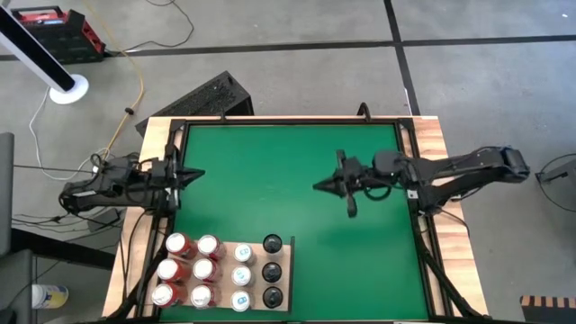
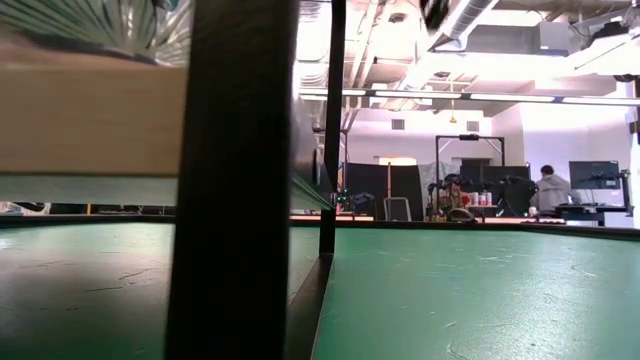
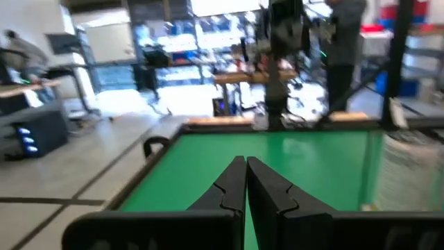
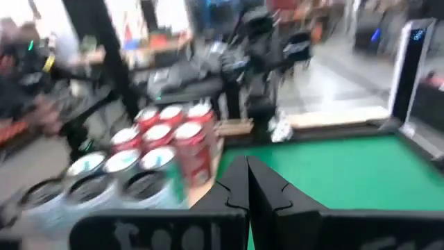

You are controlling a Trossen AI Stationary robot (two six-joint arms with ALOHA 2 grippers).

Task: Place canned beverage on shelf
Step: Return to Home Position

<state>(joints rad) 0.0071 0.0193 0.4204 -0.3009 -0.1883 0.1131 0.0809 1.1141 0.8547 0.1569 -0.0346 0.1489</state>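
— Where is the shelf (image 1: 225, 250) on the green mat (image 1: 288, 207)?
— In the mat's corner on the left arm's side, carrying twelve cans in rows: red cans (image 1: 203, 269), white cans (image 1: 241, 276), black cans (image 1: 272, 270).
— And the right gripper (image 1: 322, 186)?
— Over the mat's middle, well apart from the shelf, fingers pressed together, holding nothing.
— The left gripper (image 1: 196, 174)?
— At the mat's left edge, near the shelf but clear of it, fingers (image 3: 232, 182) also closed tight and empty.

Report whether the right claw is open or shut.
Shut. In the right wrist view the right claw shows its two fingers pressed together, holding nothing; the high view has it above the green mat.
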